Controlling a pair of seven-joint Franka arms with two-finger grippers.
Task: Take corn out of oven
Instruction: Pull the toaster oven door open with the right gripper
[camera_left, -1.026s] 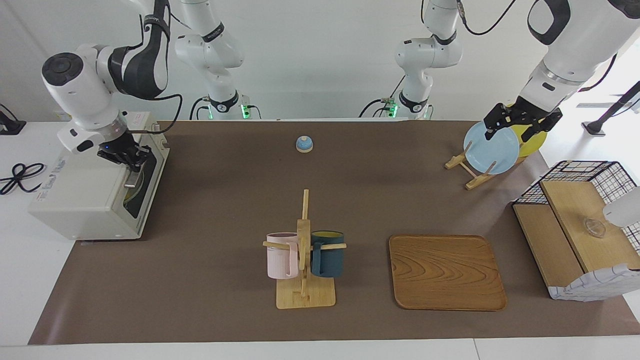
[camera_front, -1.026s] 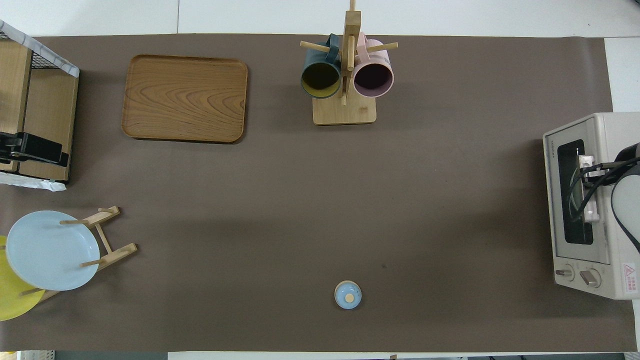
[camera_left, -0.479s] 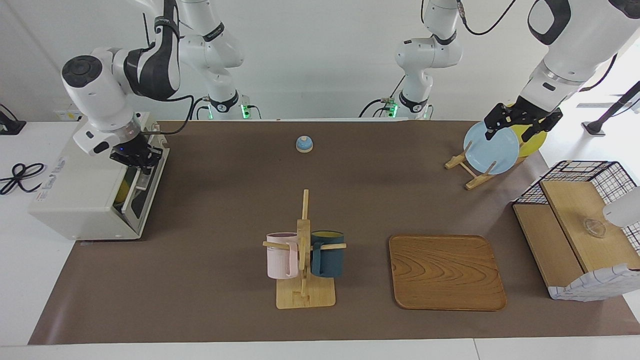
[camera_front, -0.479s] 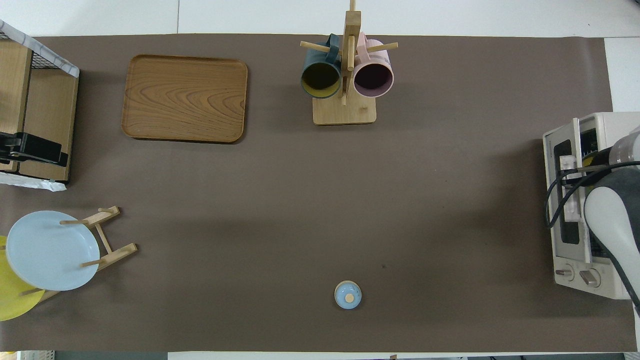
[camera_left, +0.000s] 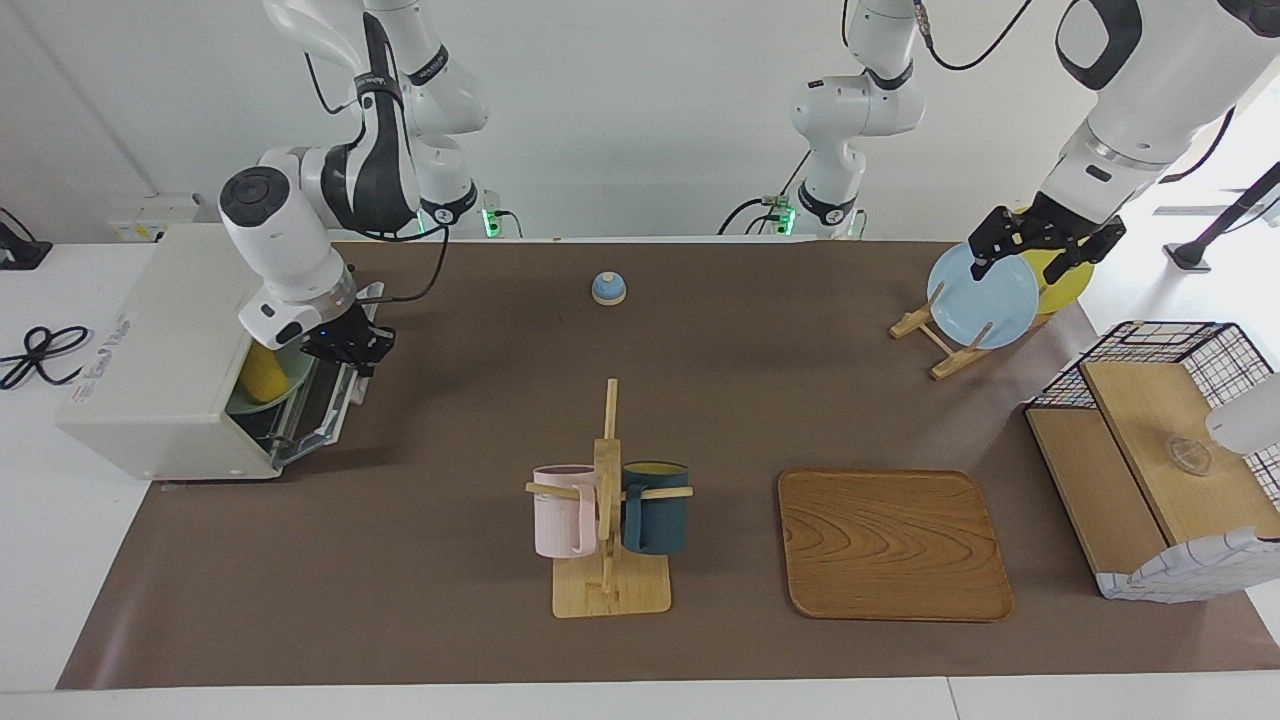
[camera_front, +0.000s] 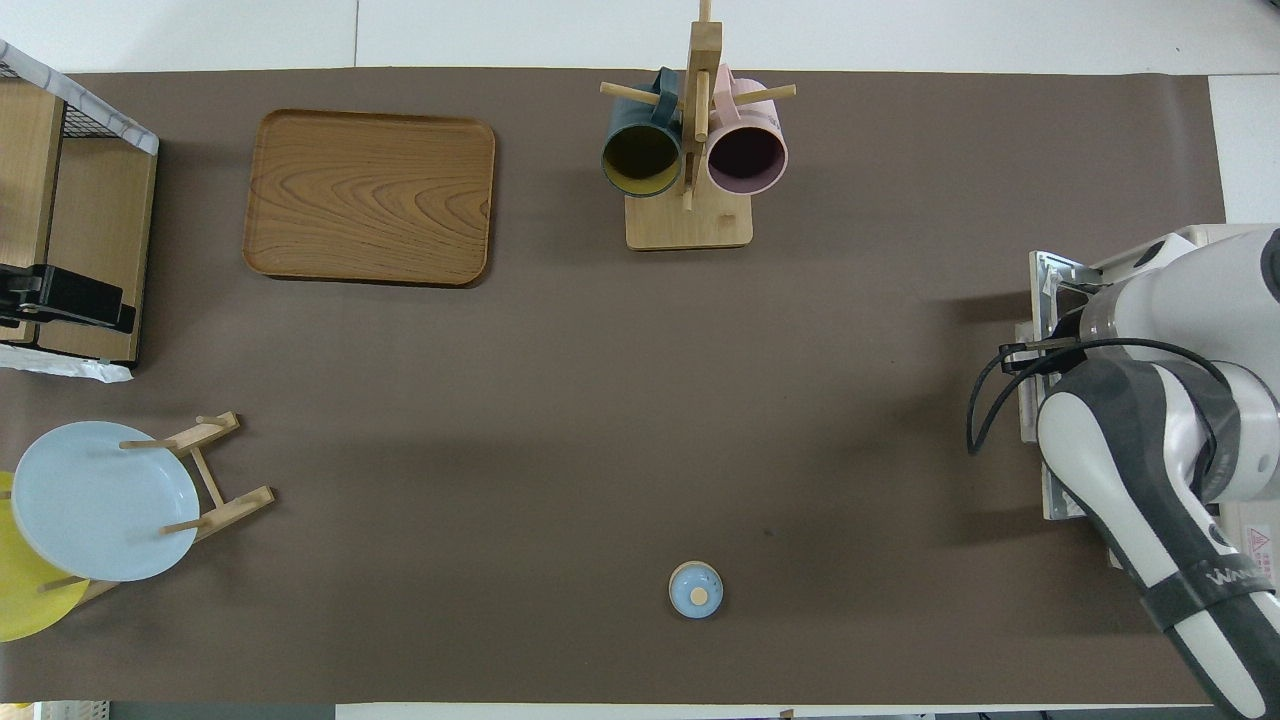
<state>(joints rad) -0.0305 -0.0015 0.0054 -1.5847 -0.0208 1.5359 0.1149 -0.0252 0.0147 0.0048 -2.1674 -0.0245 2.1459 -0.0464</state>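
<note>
- Gripping the top edge of the oven door (camera_left: 322, 404), my right gripper (camera_left: 352, 352) has its fingertips pressed together on the door's handle, with the door tilted out and partly open below my jaws.
- My right arm comes in over the oven (camera_left: 165, 345), the cream-white box at my right arm's end of the table.
- Just inside the opening, beside my shut right jaws, the corn (camera_left: 265, 372) shows as a yellow cob lying on a pale green dish (camera_left: 256, 402) within the oven.
- From overhead, my right arm covers most of the oven, and only the door's metal edge (camera_front: 1040, 330) shows.
- My left gripper (camera_left: 1040, 246) hangs beside the plate rack (camera_left: 945, 345) with its jaws spread apart, gripping nothing, while that arm waits.
- Off to the side of my left jaws stand a light blue plate (camera_left: 985, 300) and a yellow plate (camera_left: 1060, 275) in the rack.
- Between my two grippers, a small blue bell (camera_left: 608, 288) sits near the robots, and a mug tree (camera_left: 608, 500) with a pink mug (camera_left: 563, 510) and a dark teal mug (camera_left: 655, 507) sits farther out.
- A wooden tray (camera_left: 893, 545) lies beside the mug tree, toward my left arm's end.
</note>
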